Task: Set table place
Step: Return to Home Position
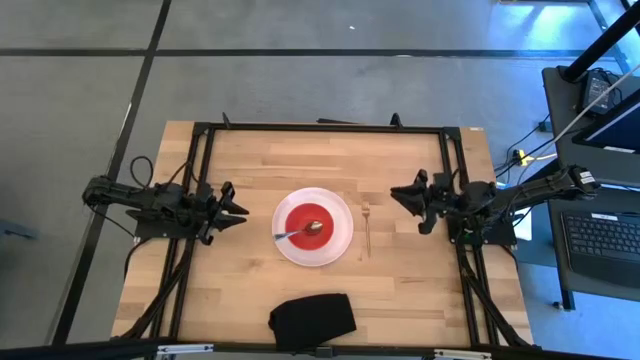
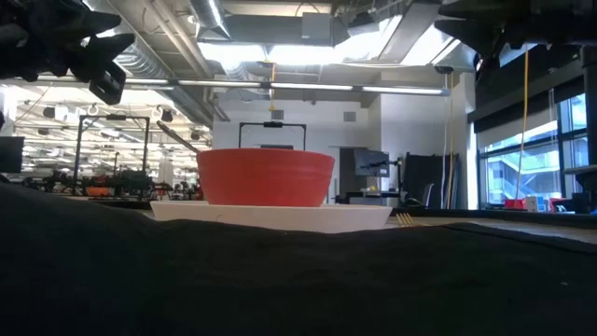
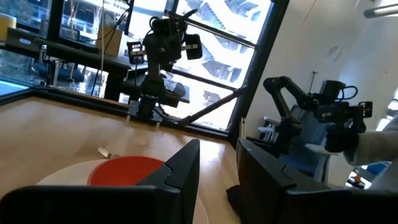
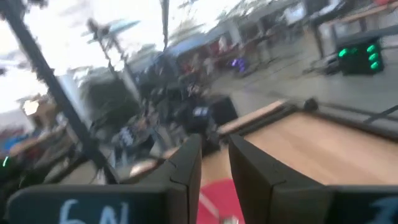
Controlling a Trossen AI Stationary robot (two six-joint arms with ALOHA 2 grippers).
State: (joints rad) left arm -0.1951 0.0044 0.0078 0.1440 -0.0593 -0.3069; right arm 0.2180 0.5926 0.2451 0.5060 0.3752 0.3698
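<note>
A round white plate (image 1: 338,244) lies on the middle of the wooden table (image 1: 250,160). A red bowl (image 1: 308,225) stands on it, with a silver spoon (image 1: 300,231) resting in it, handle over the bowl's left rim. A slim fork (image 1: 366,230) lies on the table right of the plate. My left gripper (image 1: 243,210) is open and empty, left of the plate. My right gripper (image 1: 395,196) is open and empty, right of the fork. Bowl (image 2: 266,175) and plate (image 2: 270,215) also show in the low view.
A black cloth (image 1: 313,320) lies at the table's near edge, in front of the plate. The black frame (image 1: 320,128) runs along the table's sides. A desk with a laptop (image 1: 605,235) stands beyond the right edge.
</note>
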